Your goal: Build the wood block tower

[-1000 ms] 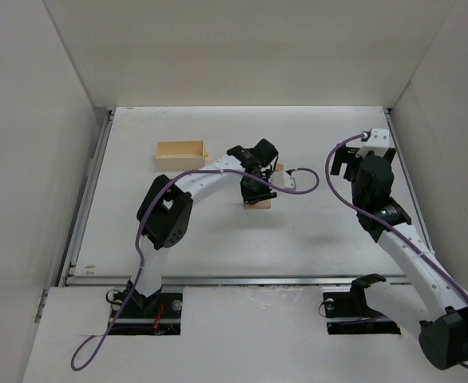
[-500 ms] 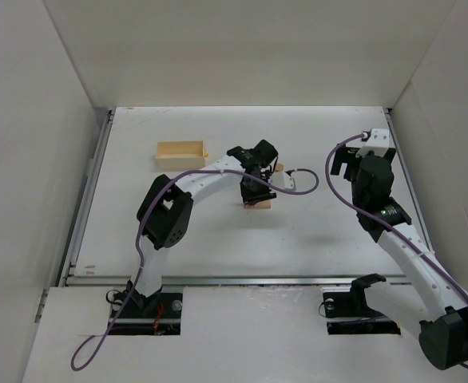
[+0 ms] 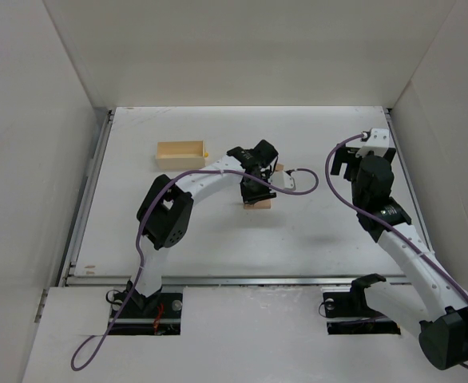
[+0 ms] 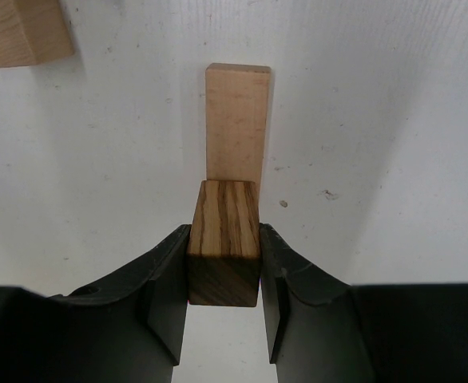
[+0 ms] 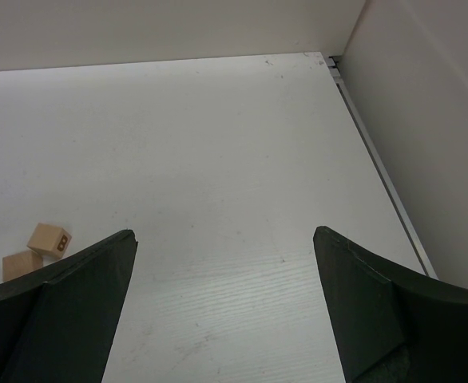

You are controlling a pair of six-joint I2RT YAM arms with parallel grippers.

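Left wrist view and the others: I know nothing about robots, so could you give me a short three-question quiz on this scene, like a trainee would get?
1. True or false: the left gripper is clamped on a dark striped wooden block.
2. The right gripper is: A) shut on a block, B) open with nothing between its fingers, C) out of view.
3. How many small pale wooden cubes show at the lower left of the right wrist view?

Key: 1 true; 2 B; 3 two.
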